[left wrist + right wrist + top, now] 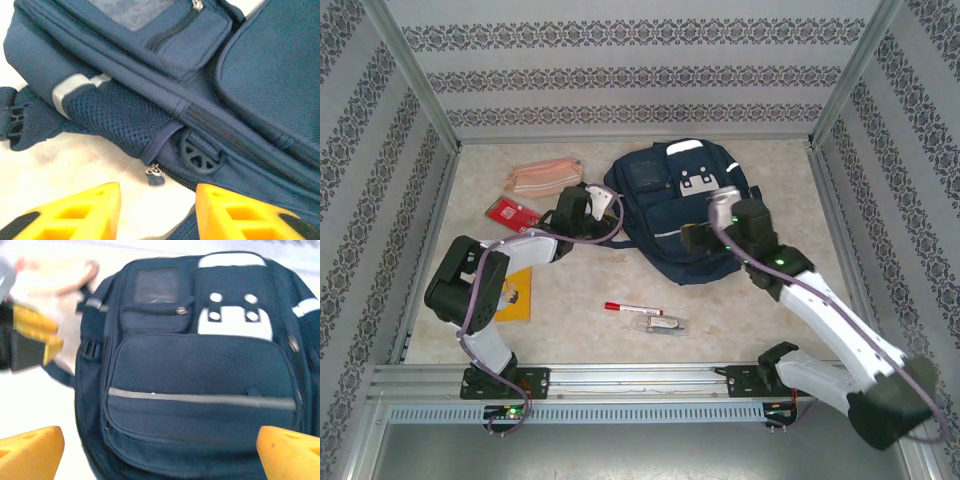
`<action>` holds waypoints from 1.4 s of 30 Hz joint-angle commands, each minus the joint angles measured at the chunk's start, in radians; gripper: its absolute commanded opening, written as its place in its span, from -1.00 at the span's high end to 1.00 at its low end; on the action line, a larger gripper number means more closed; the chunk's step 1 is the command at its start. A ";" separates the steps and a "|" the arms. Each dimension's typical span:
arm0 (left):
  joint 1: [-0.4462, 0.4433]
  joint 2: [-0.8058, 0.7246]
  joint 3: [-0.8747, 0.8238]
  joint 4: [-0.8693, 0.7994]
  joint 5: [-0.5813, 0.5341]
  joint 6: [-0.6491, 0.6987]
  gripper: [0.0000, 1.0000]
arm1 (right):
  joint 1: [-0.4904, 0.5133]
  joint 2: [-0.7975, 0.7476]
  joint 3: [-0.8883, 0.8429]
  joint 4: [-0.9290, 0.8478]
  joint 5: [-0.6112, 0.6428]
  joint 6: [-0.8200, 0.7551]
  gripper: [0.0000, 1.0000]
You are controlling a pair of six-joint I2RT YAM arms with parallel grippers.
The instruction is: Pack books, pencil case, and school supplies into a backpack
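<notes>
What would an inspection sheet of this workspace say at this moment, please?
surface: pale marbled table
job's things: backpack lying flat; pencil case, red packet, book, marker and wrapped item on the table outside it
clutter: nothing seen
grippers: left gripper open at the backpack's side; right gripper open over its front; both empty
cables: purple-grey cables, none snagged as far as seen
surroundings: patterned walls, metal frame

Bench point(720, 310): pale beige, mottled top. Walls rise from three of its edges, namely the back wall point(640, 60), left wall point(370, 150) and right wall point(910, 170), all papered grey-white with dark ornamental bands; a metal post point(413, 75) stands at the bench's far-left corner, another at its far-right. Along the bench's near edge runs an aluminium rail point(640, 375), a slotted grey strip point(640, 412) just outside it.
</notes>
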 commanded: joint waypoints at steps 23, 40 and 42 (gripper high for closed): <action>-0.036 -0.490 -0.012 -1.112 0.140 -0.450 0.00 | 0.321 0.083 -0.026 -0.308 -0.123 0.023 -0.44; 0.215 -0.497 0.018 -1.183 -0.117 -0.629 -0.55 | 0.422 0.273 0.132 -0.165 0.015 0.042 -0.45; 0.285 -0.476 -0.003 -1.176 -0.158 -0.633 -0.56 | 0.447 0.306 0.142 -0.125 0.009 0.076 -0.44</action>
